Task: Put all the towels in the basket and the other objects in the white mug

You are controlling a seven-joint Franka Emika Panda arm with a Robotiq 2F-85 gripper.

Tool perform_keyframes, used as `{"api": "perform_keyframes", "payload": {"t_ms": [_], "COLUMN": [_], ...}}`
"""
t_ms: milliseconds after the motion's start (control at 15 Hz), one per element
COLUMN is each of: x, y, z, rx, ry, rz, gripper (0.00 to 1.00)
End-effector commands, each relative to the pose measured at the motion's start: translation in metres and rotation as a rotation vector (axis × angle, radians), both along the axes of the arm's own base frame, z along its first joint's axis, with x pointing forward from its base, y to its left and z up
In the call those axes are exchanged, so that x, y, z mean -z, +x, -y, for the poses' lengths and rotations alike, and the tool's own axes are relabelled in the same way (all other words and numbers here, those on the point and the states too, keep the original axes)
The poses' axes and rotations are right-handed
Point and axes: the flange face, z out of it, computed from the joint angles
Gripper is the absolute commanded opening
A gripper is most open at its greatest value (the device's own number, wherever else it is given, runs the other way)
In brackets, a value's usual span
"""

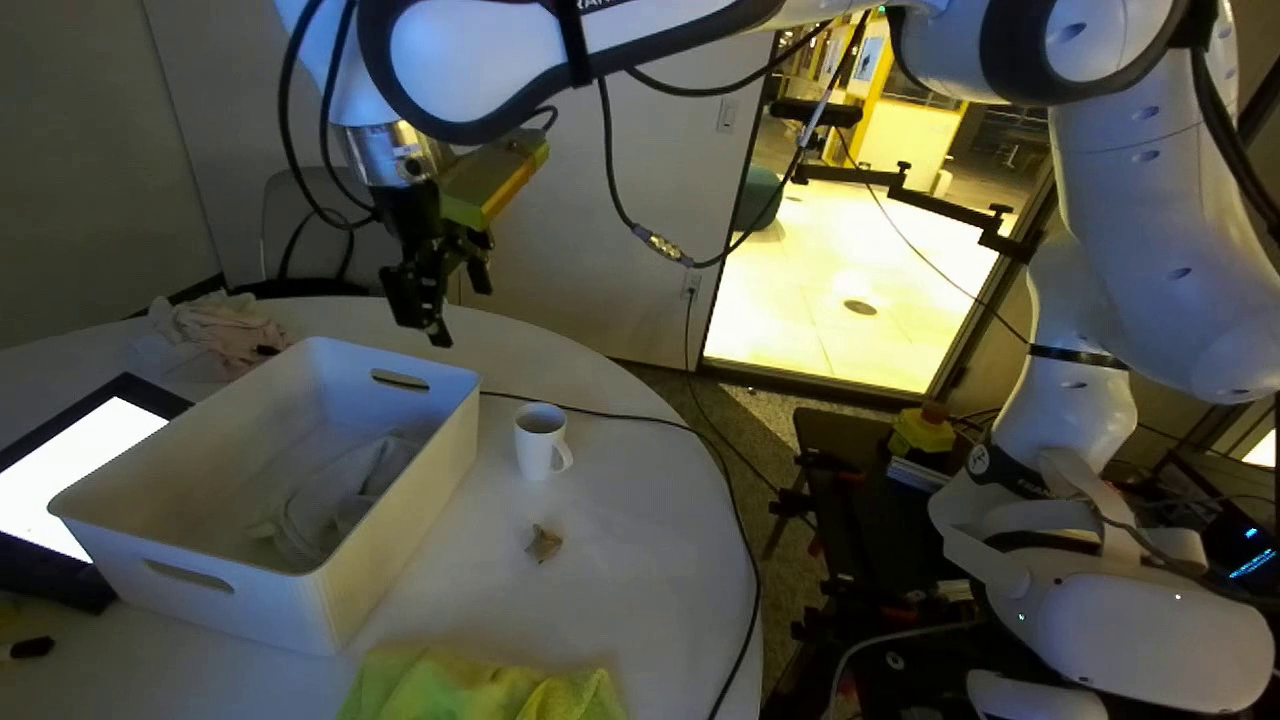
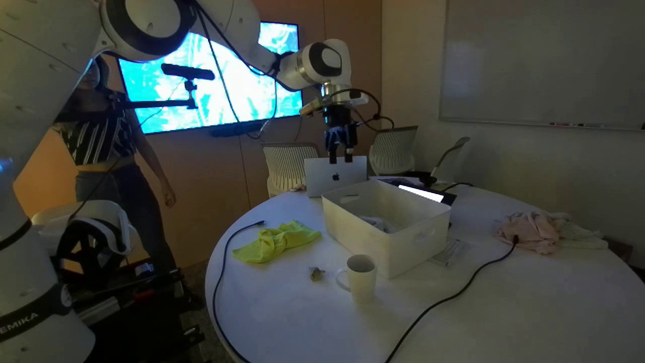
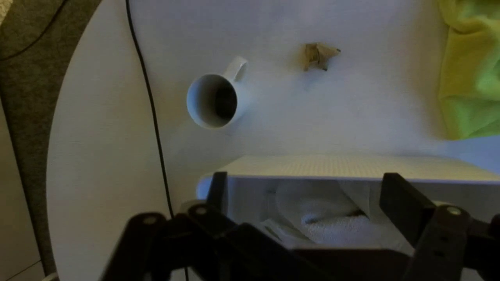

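Note:
The white basket (image 1: 410, 540) stands on the round table with a whitish-grey towel (image 1: 345, 490) inside; the towel also shows in the wrist view (image 3: 340, 230). My gripper (image 1: 460, 312) is open and empty above the basket; its fingers (image 3: 304, 177) are wide apart in the wrist view. The white mug (image 2: 362, 282) stands upright beside the basket. A small brown object (image 3: 318, 56) lies near the mug. A yellow-green towel (image 2: 277, 241) lies crumpled on the table. A pink towel (image 2: 531, 232) and a whitish cloth (image 2: 579, 236) lie in a heap on the basket's far side.
A bright-screened device (image 1: 85, 470) lies against the basket's side. A silver laptop (image 2: 322, 179) stands behind the basket. Black cables (image 2: 453, 297) run across the table (image 2: 504, 312), one near the mug. A person (image 2: 121, 146) stands away from the table.

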Motion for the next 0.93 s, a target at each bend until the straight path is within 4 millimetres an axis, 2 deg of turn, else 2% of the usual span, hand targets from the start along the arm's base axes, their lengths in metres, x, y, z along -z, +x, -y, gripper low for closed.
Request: {"api": "perform_keyframes", "payload": {"t_ms": [0,333,600,667,867], "x": [0.035,0.125,0.203,0.218,0.255], "y": [-0.037,-0.084,-0.141,-0.156,-0.179], "z": [0.016,0.024,0.025,0.026,0.022], "rx": [-0.012,-0.044,-0.057,-0.065,-0.087], "ry": [0.047,0.043,0.083,0.104,0.148], "rz": [-0.056,-0.093,-0.091,-0.085,-0.060], "gripper": [1.00,1.00,1.00,1.00,1.00]}}
